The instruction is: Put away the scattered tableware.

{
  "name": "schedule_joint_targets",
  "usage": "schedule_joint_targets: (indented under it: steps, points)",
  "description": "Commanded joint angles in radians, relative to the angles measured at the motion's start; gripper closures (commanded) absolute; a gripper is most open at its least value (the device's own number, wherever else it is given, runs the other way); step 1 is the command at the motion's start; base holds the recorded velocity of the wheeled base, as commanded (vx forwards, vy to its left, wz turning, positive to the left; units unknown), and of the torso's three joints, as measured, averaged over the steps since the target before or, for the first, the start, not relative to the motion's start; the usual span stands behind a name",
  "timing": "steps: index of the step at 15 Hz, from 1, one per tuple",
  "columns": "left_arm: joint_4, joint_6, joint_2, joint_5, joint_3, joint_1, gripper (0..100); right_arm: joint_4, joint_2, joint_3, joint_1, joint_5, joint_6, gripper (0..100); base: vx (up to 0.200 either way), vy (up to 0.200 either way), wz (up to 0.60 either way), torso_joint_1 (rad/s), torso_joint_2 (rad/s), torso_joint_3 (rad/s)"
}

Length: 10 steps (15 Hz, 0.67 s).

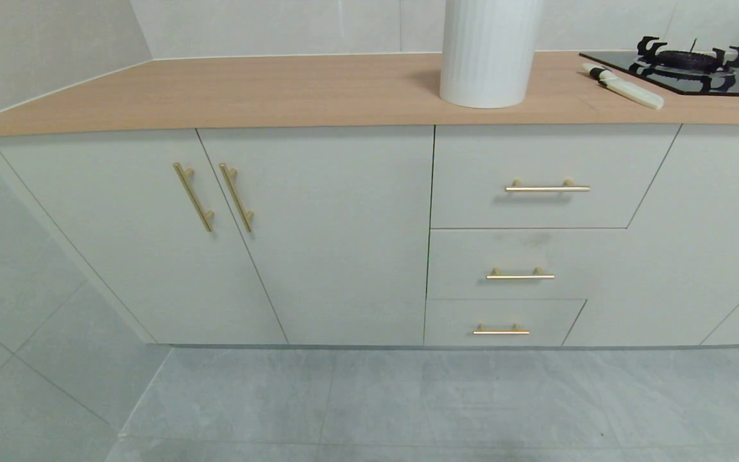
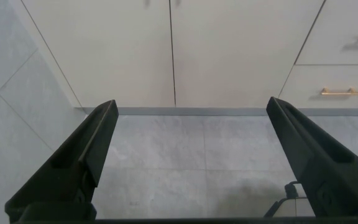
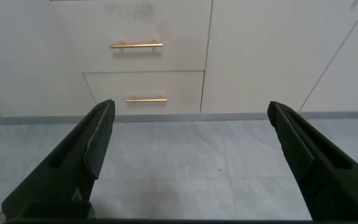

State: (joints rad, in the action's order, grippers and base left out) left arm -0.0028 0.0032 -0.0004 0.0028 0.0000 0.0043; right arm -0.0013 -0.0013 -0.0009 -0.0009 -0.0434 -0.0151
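Observation:
A cream-handled knife (image 1: 624, 86) lies on the wooden countertop (image 1: 247, 90) at the right, beside the black gas hob (image 1: 696, 67). A tall white ribbed container (image 1: 488, 51) stands on the counter just left of the knife. My left gripper (image 2: 191, 118) hangs open low above the grey floor, facing the cabinet doors. My right gripper (image 3: 191, 118) is open too, low above the floor and facing the lower drawers (image 3: 143, 93). Neither holds anything.
Below the counter are two cabinet doors with gold handles (image 1: 215, 196) on the left and three closed drawers with gold handles (image 1: 547, 188) on the right. Grey tiled floor (image 1: 408, 404) stretches in front. A tiled wall closes the left side.

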Motion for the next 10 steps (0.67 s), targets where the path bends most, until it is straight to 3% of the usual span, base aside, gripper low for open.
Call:
schedule_joint_targets:
  steps: [1,6,10]
  points:
    - [0.000,0.000,0.000,0.000,0.000,0.000,0,0.003,0.003,0.001,-0.001,-0.003,0.004,0,0.000,0.000,0.00,0.000,0.00,0.000]
    - [0.000,0.000,0.000,0.000,0.000,0.000,0,0.004,0.003,0.001,-0.001,0.000,0.001,0,0.000,0.000,0.00,0.000,0.00,0.000]
    - [0.000,0.000,0.000,0.000,0.000,0.000,0,0.004,0.003,0.001,-0.001,0.000,0.001,0,0.200,0.000,0.00,0.002,0.00,-0.001]
